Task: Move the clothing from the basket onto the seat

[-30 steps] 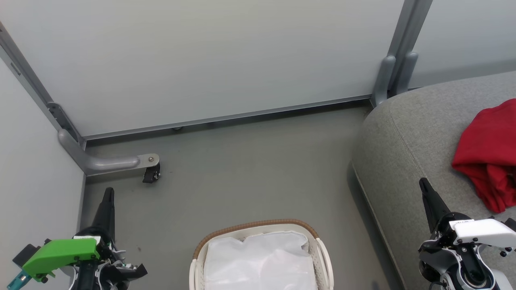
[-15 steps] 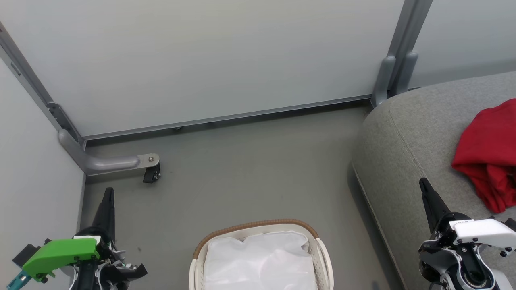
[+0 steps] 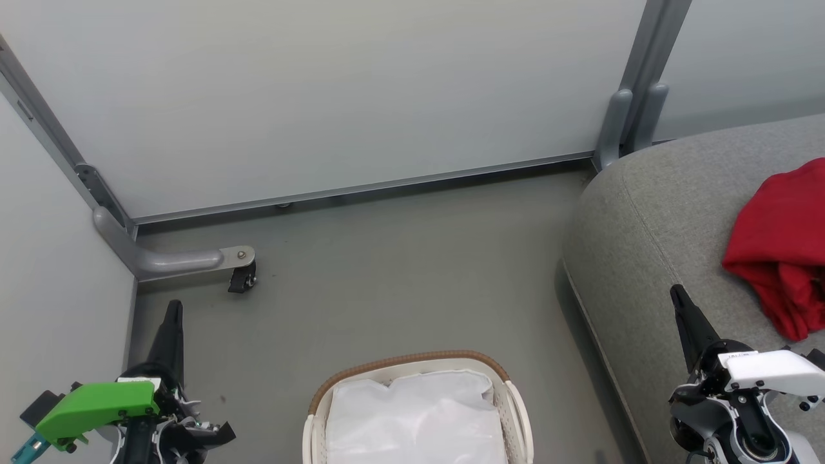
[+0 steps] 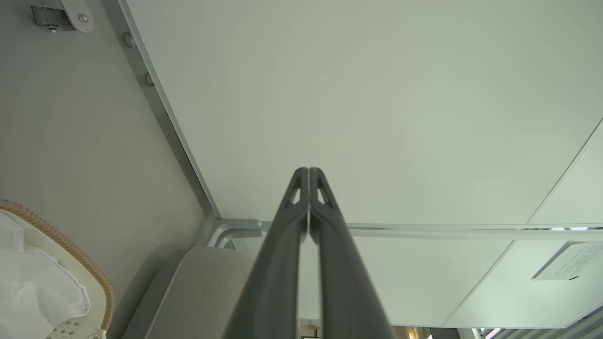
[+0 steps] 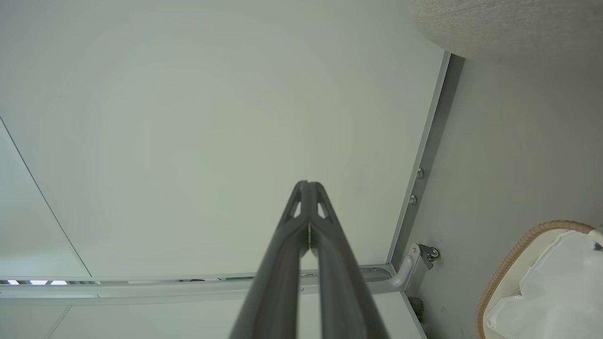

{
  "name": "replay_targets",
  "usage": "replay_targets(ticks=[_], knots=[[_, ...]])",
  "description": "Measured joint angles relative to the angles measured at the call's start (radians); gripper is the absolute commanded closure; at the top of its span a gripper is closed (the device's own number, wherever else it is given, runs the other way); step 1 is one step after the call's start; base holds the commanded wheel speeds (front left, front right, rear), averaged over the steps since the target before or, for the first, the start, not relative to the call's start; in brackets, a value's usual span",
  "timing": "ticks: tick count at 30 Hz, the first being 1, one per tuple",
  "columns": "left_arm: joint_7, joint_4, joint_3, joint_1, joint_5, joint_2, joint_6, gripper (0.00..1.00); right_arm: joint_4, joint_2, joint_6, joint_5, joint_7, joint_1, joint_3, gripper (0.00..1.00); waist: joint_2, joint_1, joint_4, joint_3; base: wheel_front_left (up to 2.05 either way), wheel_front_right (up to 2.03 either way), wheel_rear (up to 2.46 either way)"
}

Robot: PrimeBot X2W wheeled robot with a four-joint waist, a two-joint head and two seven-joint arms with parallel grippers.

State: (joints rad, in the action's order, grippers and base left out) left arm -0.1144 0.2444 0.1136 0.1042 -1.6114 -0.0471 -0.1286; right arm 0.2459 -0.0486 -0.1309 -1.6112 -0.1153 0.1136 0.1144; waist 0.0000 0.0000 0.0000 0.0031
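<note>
Locate the clothing (image 3: 776, 248) bunched on the seat (image 3: 657, 219), at the right edge of the head view. Find the basket (image 3: 412, 359) on the floor (image 3: 387, 270), just beside the seat, lined with the white liner (image 3: 412, 419). Note the left gripper (image 4: 308, 170) pressed together, fingertips touching, pointed at the pale wall panel (image 4: 377, 94). Note the right gripper (image 5: 307, 183) likewise pressed together, seen over the seat in the head view.
</note>
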Motion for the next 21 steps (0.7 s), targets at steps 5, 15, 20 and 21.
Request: replay_targets(ticks=[5,15,20,21], knots=[[0.000,0.000,0.000,0.000,0.000,0.000,0.000,1.00,0.000,0.000,0.000,0.000,0.000,0.000,0.000,1.00,0.0000,0.0000,0.000,0.000,0.00,0.00,0.00],[0.000,0.000,0.000,0.000,0.000,0.000,0.000,1.00,0.000,0.000,0.000,0.000,0.000,0.000,0.000,1.00,0.0000,0.0000,0.000,0.000,0.00,0.00,0.00],[0.000,0.000,0.000,0.000,0.000,0.000,0.000,1.00,0.000,0.000,0.000,0.000,0.000,0.000,0.000,1.00,0.0000,0.0000,0.000,0.000,0.00,0.00,0.00],[0.000,0.000,0.000,0.000,0.000,0.000,0.000,1.00,0.000,0.000,0.000,0.000,0.000,0.000,0.000,1.00,0.0000,0.0000,0.000,0.000,0.00,0.00,0.00]])
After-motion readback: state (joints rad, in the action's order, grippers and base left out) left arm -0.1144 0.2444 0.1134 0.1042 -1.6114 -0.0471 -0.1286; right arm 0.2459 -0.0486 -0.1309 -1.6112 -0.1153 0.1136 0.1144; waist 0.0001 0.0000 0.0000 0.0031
